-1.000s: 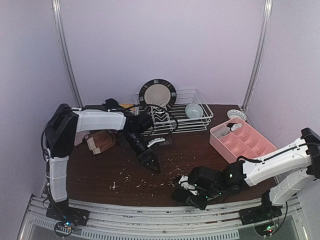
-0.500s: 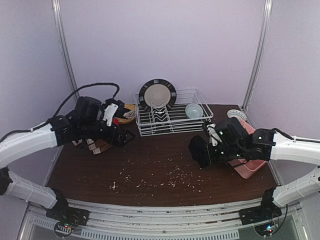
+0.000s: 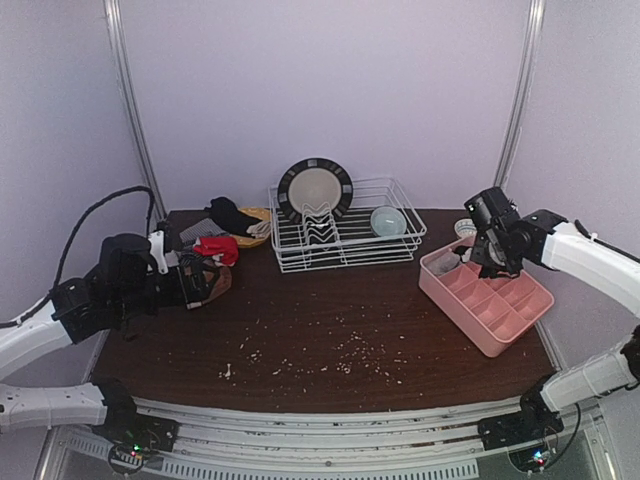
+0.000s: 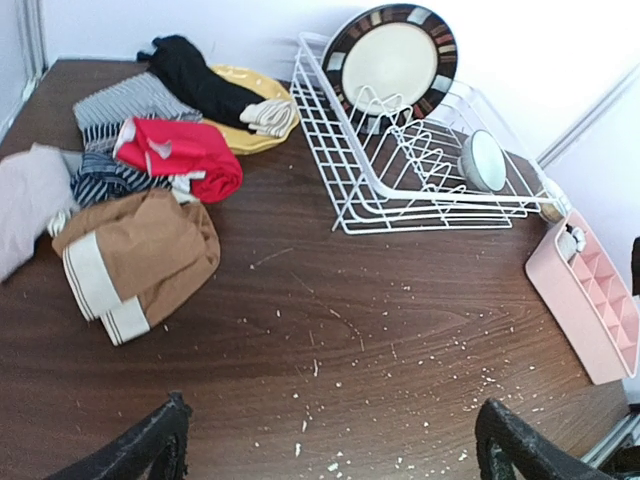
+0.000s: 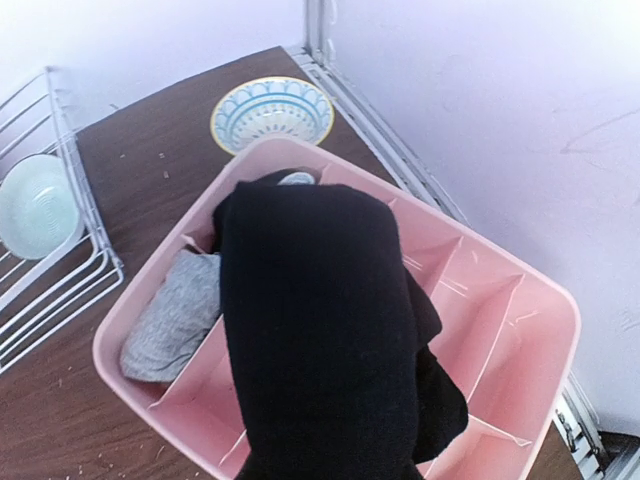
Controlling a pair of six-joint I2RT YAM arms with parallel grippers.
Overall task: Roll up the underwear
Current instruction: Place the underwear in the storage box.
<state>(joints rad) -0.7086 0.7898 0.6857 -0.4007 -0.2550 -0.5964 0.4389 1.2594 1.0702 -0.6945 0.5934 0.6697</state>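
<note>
The table (image 4: 400, 330) carried the pink tray (image 5: 500, 325) at its right edge, apparently the drop-off for finished rolls; a grey garment (image 5: 175, 315) lay in an end compartment. Unrolled underwear (image 4: 140, 250) sat heaped far left. The left gripper (image 4: 332, 405) hovered near the heap, jaws wide and empty, probably ready to pick. The right gripper (image 3: 480, 255) clamped the black underwear (image 5: 315, 320) above the tray's middle compartments, likely to lower it in.

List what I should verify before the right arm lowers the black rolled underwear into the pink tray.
1. Right tool shut on black underwear: ok.
2. Black underwear above pink tray: ok.
3. Compartment beneath it free: cannot tell, the roll hides it; grey underwear lies in a compartment beside it.
4. Left tool open, touching nothing: ok.
5. Brown underwear and red underwear rolled: not ok, neither is rolled.
</note>
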